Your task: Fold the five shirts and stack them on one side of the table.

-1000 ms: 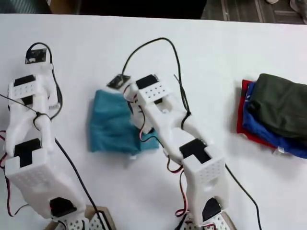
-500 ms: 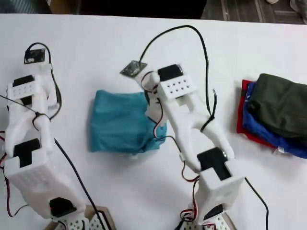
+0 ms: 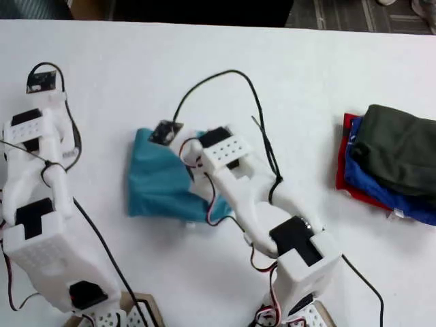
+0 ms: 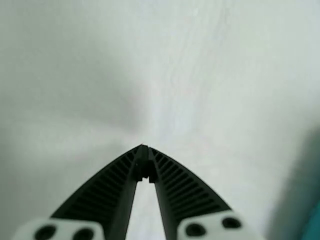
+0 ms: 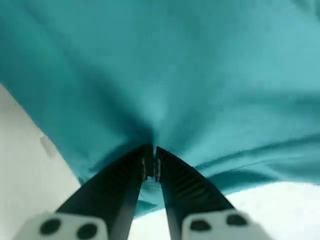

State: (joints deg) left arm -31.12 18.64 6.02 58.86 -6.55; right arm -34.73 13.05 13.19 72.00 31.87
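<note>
Right wrist view: right gripper (image 5: 150, 152) jaws closed, tips pressed into teal shirt (image 5: 210, 70); left wrist view: left gripper (image 4: 144, 151) closed, over bare worktop (image 4: 210, 60).

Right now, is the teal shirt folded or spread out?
Folded: the teal shirt lies as a compact block with layered edges, and the right tool is shut on its cloth.

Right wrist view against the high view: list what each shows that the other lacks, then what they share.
Right wrist view: the right arm's jaws shut, tips pinching a crease in the teal shirt. High view: the stack of folded shirts, dark green over blue over red, at the table's right side, and the left arm over bare table. Both: the teal shirt and the white table.
</note>
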